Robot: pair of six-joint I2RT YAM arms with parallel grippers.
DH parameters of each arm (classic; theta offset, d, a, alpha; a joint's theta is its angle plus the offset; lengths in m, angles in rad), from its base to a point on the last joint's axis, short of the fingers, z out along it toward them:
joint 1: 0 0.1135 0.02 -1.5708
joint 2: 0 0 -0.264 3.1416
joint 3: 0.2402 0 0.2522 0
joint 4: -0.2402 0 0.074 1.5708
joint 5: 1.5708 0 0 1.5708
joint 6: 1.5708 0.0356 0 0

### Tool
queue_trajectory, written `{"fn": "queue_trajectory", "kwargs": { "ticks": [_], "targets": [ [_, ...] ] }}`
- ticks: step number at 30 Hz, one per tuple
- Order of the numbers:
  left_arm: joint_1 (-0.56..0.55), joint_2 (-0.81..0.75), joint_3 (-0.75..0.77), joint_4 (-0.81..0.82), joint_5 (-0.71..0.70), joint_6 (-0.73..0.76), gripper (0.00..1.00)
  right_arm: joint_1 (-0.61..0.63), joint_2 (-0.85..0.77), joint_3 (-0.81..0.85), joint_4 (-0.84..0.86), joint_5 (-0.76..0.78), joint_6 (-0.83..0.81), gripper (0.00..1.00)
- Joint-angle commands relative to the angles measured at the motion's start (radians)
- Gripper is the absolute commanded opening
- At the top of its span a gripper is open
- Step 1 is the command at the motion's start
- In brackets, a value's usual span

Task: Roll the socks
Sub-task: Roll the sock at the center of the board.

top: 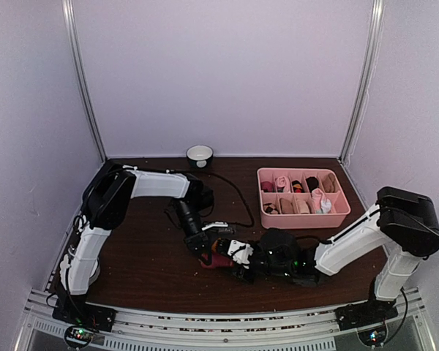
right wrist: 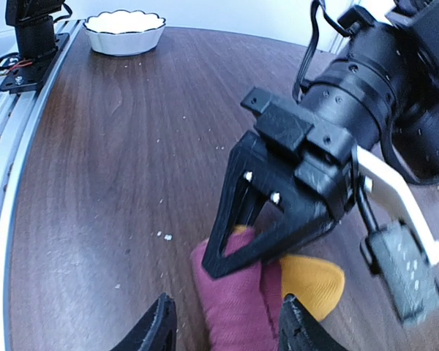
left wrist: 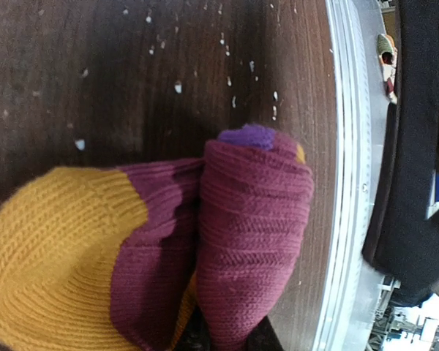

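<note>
A dark red sock (top: 219, 260) with an orange toe (right wrist: 316, 281) lies folded into a thick roll near the table's front middle. In the left wrist view it (left wrist: 249, 219) fills the lower frame, and a purple cuff edge (left wrist: 249, 135) peeks out at its top. My left gripper (top: 203, 248) is shut on the roll from above, its black fingers (right wrist: 267, 219) pinching the fabric. My right gripper (right wrist: 223, 329) is open and straddles the roll (right wrist: 238, 307) from the right side. One fingertip stands clear of the fabric; the other is close against it.
A white bowl (top: 200, 155) sits at the back centre. A pink divided tray (top: 304, 223) with small rolled socks stands at the back right. A black cable (top: 234, 191) loops across the table behind the left arm. The metal rail (left wrist: 347, 183) runs close by the sock.
</note>
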Motion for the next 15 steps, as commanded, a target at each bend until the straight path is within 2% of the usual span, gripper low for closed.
{"fn": "queue_trajectory", "kwargs": {
  "ticks": [1,10,12,15],
  "targets": [
    [0.003,0.086,-0.009,-0.057,-0.100,0.000,0.06,0.007,0.073,0.063,-0.072,-0.005,-0.081,0.45],
    [0.011,0.109,-0.002,-0.097,-0.085,0.046,0.06,-0.022,0.179,0.101,-0.096,-0.090,-0.060,0.36],
    [0.011,0.109,0.000,-0.097,-0.089,0.051,0.08,-0.022,0.188,0.114,-0.116,-0.100,-0.059,0.30],
    [0.014,0.090,-0.008,-0.070,-0.097,0.047,0.21,-0.030,0.194,0.132,-0.147,-0.132,-0.047,0.09]
  ]
}}
